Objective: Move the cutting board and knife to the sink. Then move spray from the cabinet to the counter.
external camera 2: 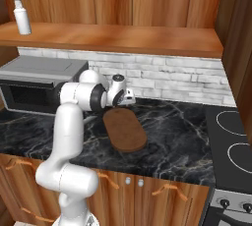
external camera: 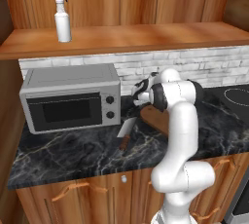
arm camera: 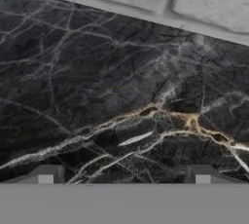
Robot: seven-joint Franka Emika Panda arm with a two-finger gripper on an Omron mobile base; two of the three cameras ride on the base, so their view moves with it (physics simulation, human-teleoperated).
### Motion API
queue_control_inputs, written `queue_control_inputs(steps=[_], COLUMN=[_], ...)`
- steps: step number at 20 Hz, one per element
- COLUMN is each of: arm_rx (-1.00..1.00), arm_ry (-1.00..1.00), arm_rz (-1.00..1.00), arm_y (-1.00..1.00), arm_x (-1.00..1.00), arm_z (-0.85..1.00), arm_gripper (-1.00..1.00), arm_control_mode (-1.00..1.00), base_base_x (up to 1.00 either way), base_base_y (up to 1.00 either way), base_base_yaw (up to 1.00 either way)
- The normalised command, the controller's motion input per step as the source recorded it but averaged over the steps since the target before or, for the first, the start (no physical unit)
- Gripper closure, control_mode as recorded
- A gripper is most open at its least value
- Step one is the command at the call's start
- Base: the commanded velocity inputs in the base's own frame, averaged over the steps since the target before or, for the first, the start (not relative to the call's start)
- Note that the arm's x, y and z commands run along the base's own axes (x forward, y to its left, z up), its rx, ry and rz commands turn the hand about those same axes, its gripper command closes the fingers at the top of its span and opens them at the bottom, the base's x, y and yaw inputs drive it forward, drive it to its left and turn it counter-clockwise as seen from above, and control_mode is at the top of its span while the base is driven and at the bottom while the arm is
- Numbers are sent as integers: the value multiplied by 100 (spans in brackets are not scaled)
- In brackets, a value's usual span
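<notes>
the gripper [arm camera: 124,175] hangs above the counter [external camera: 73,155], near the white brick wall [external camera 2: 187,80]; in the hand view its two fingertips [arm camera: 46,174] stand wide apart with bare black marble between them, so the hand is released and grasps nothing; the cutting board [external camera 2: 124,129] lies flat on the counter, to the right of the arm in the right base view, partly hidden behind the arm in the left base view; the knife [external camera: 125,133] lies on the counter in front of the microwave [external camera: 70,99], handle toward the counter edge; the spray [external camera: 62,15] stands upright on the cabinet [external camera: 146,38] shelf, at its left part, above the microwave; the stovetop [external camera 2: 231,146] is at the right.
</notes>
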Motion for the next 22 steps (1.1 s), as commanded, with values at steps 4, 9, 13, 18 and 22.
queue_control_inputs(steps=[4, 9, 13, 18, 22], arm_rx=[-4, 0, 0, 0, 1], arm_ry=[0, 0, 0, 0, 0], arm_rz=[0, 0, 0, 0, 0], arm_y=[-4, -9, -13, -18, -18], arm_x=[-33, -32, -34, -36, -40], arm_z=[-29, -29, -30, -32, -33], arm_gripper=[-100, -100, -100, -100, -100], arm_control_mode=[-100, -100, -100, -100, -100], base_base_x=[0, 0, 0, 0, 0], base_base_y=[0, 0, 0, 0, 0], base_base_yaw=[0, 0, 0, 0, 0])
